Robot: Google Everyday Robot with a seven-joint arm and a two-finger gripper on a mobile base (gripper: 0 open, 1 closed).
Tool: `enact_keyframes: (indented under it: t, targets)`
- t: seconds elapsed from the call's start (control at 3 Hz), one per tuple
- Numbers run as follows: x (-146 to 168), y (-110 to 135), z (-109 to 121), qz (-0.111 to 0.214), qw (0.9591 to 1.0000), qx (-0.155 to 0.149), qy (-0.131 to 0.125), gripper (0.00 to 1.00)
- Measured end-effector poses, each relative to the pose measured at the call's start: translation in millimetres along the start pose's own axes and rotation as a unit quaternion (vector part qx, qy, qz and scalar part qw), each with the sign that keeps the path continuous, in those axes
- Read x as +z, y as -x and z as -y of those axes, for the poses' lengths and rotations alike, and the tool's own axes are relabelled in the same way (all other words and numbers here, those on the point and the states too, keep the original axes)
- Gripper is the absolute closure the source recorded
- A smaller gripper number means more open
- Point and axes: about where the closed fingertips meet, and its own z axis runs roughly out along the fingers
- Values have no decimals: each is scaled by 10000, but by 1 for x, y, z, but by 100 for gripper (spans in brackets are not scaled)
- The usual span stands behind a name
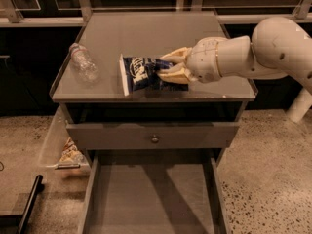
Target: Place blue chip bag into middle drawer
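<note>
We see the blue chip bag (140, 74), a small crinkly dark-blue foil pack with white lettering, pinched at its right end between the two cream-coloured fingers (176, 56) of the gripper (167, 68). The jaws are closed on the foil, one finger above and one below, and the rest of the bag sticks out to the left of them. The bag hangs over the front part of the flat grey cabinet top (146, 30); we cannot tell whether its lower edge touches that surface.

Farther out to the left of the jaws, well apart from the bag, a clear plastic bottle (83, 64) lies on its side on the same top. Below the jaws, the shallow grey drawer (112, 135) with a small round metal knob (155, 139) is pulled out a little. Beneath that and nearer the camera, the middle drawer (151, 199), wide and deep with a plain grey floor, stands pulled far out. Low and to the left of the jaws, beside the cabinet, a clear plastic bin (51, 145) holds a pale snack packet (70, 155).
</note>
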Motion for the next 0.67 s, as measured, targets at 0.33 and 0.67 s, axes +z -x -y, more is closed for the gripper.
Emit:
enact_keyframes:
  t: [0.33,0.67]
  targets:
    - [-11,-14,-29,-40,10000,-6,1,100]
    - [-30,-43,-84,-49,10000,29,7,100]
